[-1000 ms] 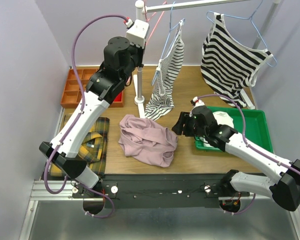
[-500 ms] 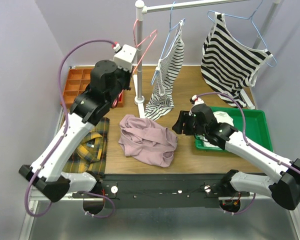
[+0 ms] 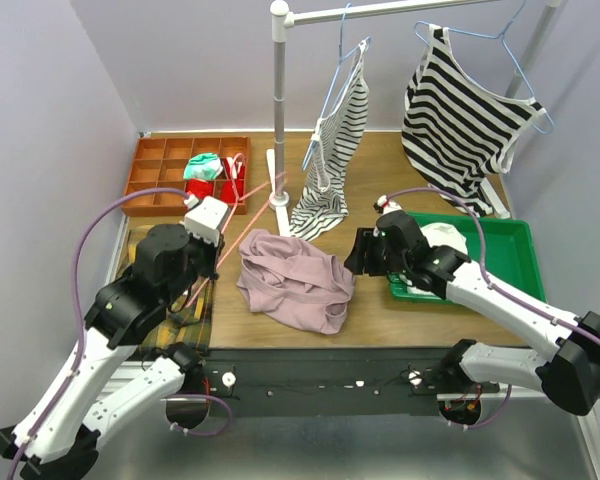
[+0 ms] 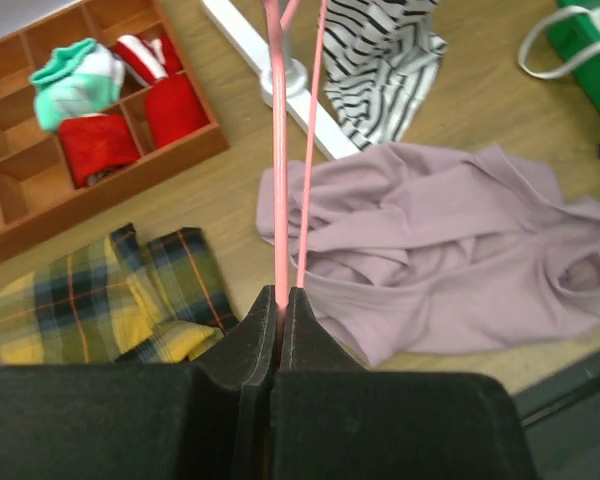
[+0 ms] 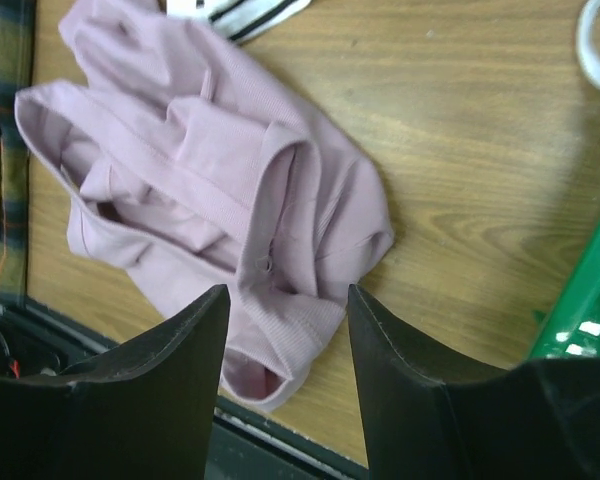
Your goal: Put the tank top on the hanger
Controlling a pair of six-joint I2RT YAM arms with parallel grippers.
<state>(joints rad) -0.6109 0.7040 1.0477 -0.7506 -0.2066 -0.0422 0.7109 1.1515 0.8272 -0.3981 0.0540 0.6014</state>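
Note:
The dusty-pink tank top lies crumpled on the table's front middle; it also shows in the left wrist view and the right wrist view. My left gripper is shut on the pink-red wire hanger, well above the table just left of the top. In the left wrist view the jaws pinch the hanger wire, which runs away toward the rack base. My right gripper is open and empty at the top's right edge, and its fingers hover above a folded hem.
A rack pole stands behind the top, with two striped tops on blue hangers. An orange compartment tray is back left. A plaid cloth lies at the left. A green tray with a white cloth is on the right.
My left arm has swung down and toward the near edge from the rail, bringing the pink-red hanger down to well above the table, left of the tank top. The right arm has hardly moved.

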